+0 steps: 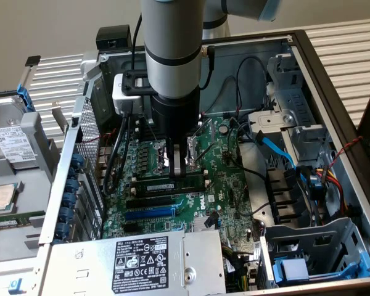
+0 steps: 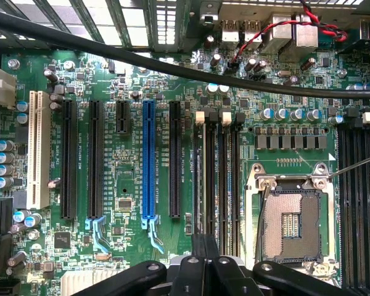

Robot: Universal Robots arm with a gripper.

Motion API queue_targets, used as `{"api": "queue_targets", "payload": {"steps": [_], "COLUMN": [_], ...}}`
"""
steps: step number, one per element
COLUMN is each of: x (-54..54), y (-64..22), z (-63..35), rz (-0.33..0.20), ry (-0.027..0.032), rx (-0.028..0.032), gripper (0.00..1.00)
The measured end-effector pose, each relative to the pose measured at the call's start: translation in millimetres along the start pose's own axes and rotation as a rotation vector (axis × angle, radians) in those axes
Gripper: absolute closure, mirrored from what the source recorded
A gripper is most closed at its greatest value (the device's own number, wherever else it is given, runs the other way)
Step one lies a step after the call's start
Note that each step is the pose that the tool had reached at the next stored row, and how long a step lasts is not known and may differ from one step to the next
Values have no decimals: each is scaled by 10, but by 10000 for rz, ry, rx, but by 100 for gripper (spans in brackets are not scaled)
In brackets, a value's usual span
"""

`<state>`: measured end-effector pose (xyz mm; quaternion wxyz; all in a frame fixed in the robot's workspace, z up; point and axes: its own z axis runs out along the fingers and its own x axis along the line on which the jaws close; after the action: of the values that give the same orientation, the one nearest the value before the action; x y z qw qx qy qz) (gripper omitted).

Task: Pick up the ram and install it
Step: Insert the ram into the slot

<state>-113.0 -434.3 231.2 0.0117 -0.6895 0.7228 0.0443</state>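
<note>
Open desktop PC case [image 1: 333, 92], bare grey sheet metal, lying on its side. Green motherboard [image 1: 228, 185] inside, matte, densely populated with small components. Silver power supply [image 1: 142, 259] with a black label sits along the case's near edge in the exterior view; loose drive [image 1: 15, 145] and a CPU chip [image 1: 3, 197] lie outside the case at the exterior view's left.

Wrist view: long black plastic memory slots [image 2: 228, 179] run side by side, with a shiny metal CPU socket [image 2: 293, 216] just beside them. Blue expansion slot [image 2: 148, 160] stands parallel, flanked by black slots, and a white slot [image 2: 35, 148] lies further off. A thick black cable [image 2: 172, 61] crosses the board.

Arm [image 1: 172, 43]: grey cylindrical wrist, pointing straight down into the case, black gripper body below it.

Gripper [image 1: 176, 165]: thin metal fingers vertical, drawn together, tips down at the board over the memory slot area next to the socket. The ram [image 1: 172, 185] is a long thin green stick with dark chips, lying along the slots directly under the fingertips. Fingers are closed at its top edge; a firm grip cannot be confirmed. In the wrist view the black finger bases [image 2: 200, 265] converge over the slots.
</note>
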Motion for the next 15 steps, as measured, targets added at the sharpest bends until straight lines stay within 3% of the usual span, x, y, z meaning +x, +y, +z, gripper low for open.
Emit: {"api": "queue_targets", "payload": {"steps": [15], "x": [-3], "y": [1], "z": [-30], "rz": [0], "ry": [0], "rx": [0], "gripper": [89]}}
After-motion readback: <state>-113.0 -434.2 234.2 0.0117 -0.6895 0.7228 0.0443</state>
